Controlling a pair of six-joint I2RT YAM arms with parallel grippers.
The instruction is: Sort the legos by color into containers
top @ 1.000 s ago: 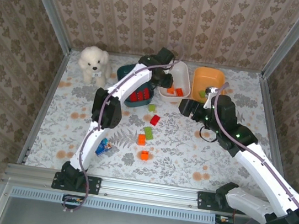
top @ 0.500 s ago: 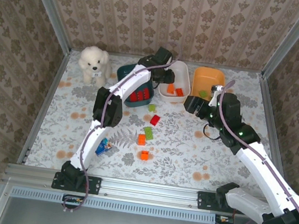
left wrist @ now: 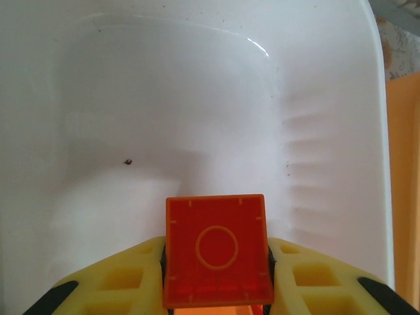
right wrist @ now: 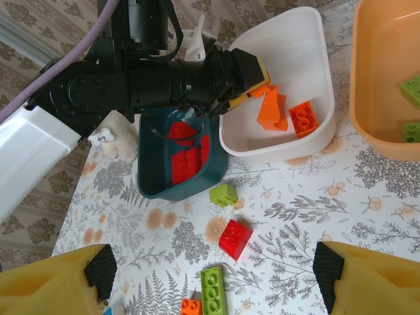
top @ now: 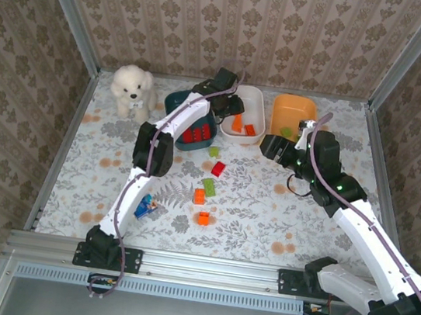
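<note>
Table: patterned top, walled on three sides.

Left arm: it crosses the far end of the teal bin and hides part of it. Red bricks lie inside that bin.

Dog: far left corner, well apart from both my grippers.

White bin: directly under my left gripper. Its fingers are opening around an orange brick over the bin floor. A second orange piece lies in the bin, just right of them.

Orange bin: ahead and right of my right gripper, with green bricks inside.

Right gripper: jaws spread wide, holding nothing. Loose between and ahead of its fingers are a small green brick, a red brick and a long green brick.

Packet: near side, well left of those fingers.
</note>
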